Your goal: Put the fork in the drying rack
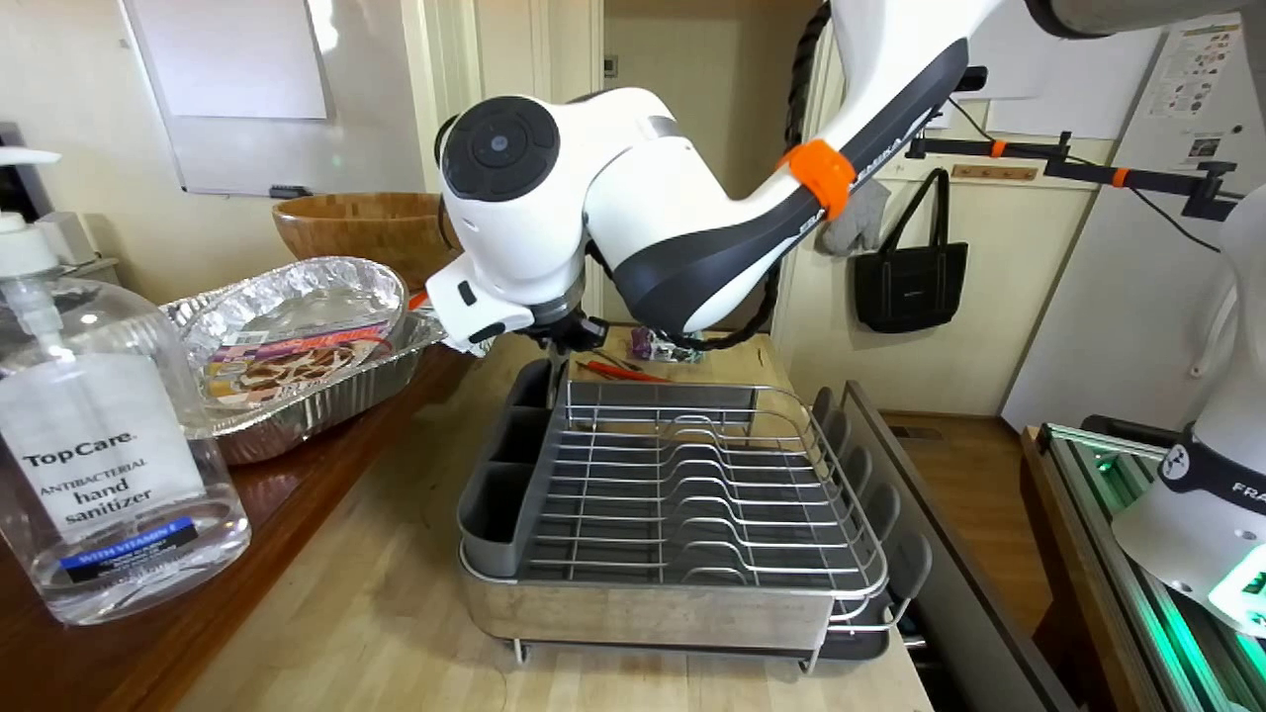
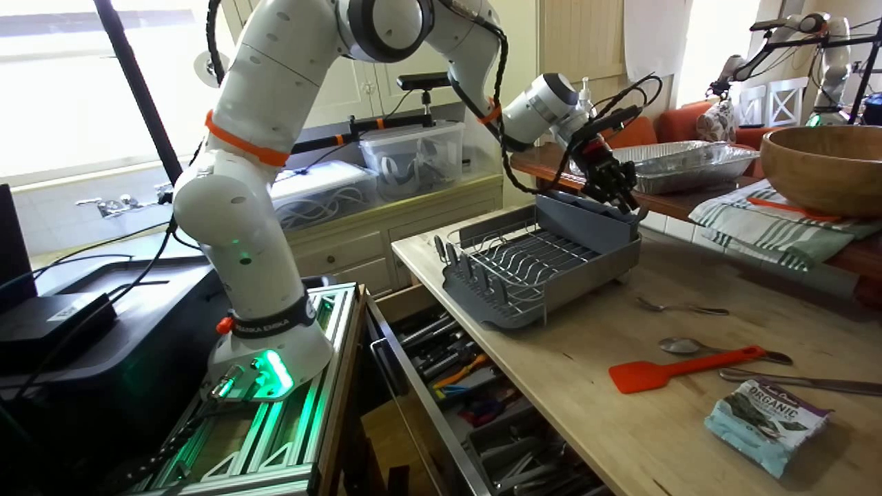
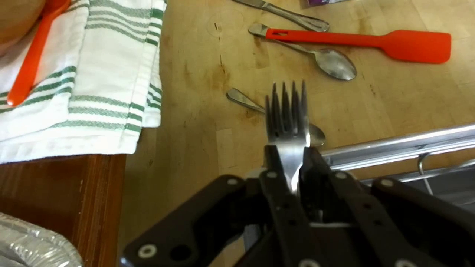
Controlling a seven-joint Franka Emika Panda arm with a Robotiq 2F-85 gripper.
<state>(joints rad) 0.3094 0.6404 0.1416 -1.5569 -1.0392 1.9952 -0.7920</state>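
Observation:
The fork is silvery and sits between my gripper's fingers in the wrist view, tines pointing out past the fingertips. My gripper is opening around its neck; most of the handle is hidden by the fingers. In an exterior view the fork hangs down from the gripper over the far compartment of the grey utensil caddy. That caddy is on one side of the silver wire drying rack. In an exterior view the gripper points down at the caddy end of the rack.
Two spoons, a knife and a red spatula lie on the counter beyond the rack. Foil pans and hand sanitizer stand on the ledge beside it. A drawer is open below.

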